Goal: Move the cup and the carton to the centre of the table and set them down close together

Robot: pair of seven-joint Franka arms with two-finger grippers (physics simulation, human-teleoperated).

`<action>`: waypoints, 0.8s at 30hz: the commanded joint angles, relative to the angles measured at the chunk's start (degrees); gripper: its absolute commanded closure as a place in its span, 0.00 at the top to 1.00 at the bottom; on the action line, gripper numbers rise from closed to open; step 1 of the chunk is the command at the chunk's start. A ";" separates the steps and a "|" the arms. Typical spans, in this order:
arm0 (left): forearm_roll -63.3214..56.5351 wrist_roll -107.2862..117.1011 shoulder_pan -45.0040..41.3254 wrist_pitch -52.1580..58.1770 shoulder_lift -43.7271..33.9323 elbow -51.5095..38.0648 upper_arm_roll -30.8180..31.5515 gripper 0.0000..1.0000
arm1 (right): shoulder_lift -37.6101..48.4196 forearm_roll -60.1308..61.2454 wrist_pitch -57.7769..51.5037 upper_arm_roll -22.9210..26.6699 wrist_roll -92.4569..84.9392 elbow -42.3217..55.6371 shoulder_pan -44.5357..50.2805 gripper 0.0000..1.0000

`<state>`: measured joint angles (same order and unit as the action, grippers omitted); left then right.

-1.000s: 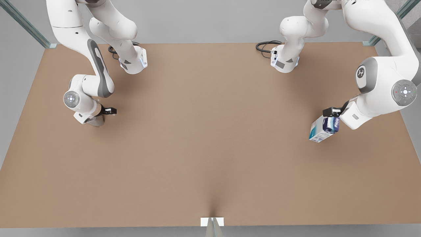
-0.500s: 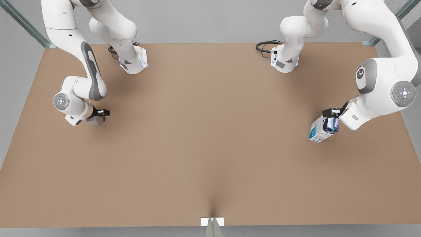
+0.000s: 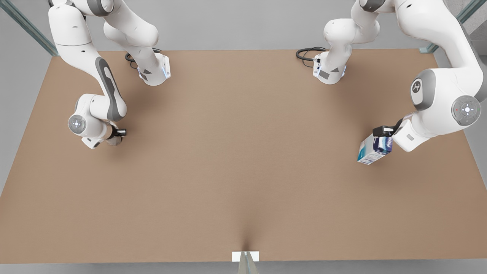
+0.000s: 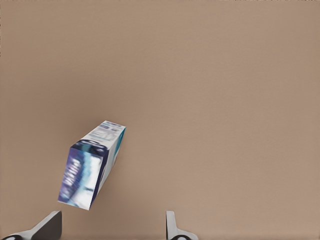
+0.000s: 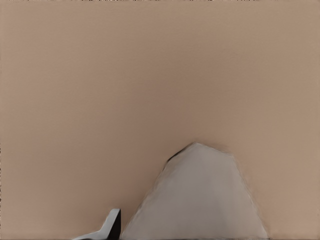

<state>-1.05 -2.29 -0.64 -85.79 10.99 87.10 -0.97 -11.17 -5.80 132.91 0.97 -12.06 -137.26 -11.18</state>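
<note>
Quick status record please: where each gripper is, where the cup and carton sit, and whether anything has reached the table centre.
left gripper: front view's right, over the carton, fingers open just short of it
right gripper: front view's left, low at the cup
carton: near the table's right edge in the front view, not gripped
cup: near the left edge, right by the right gripper
table centre: neither item there

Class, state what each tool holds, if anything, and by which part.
Nothing held by the left tool, open short of the carton. The right tool is at the cup; whether it grips cannot be told.
</note>
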 commanded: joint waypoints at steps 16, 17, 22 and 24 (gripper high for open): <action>-0.53 -5.00 0.12 -0.43 -0.27 0.09 -2.81 1.00 | -2.27 9.40 -1.69 -13.72 -0.42 13.85 4.75 0.21; -1.85 -5.36 0.12 -1.75 -0.27 0.61 -3.08 1.00 | -5.17 11.77 -1.43 -13.72 -0.16 18.16 9.77 0.21; -2.11 -13.35 0.56 -10.45 0.52 9.14 -4.04 1.00 | -19.23 13.27 -1.43 -13.45 5.11 38.37 24.36 0.21; -2.11 -16.52 1.08 -10.71 0.69 10.28 -4.92 1.00 | -24.42 13.71 -1.60 -13.36 8.36 45.32 30.68 0.21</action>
<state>-2.99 -18.74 0.80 -98.73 11.62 99.19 -5.88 -36.69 8.63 131.34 -12.40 -3.28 -90.52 21.33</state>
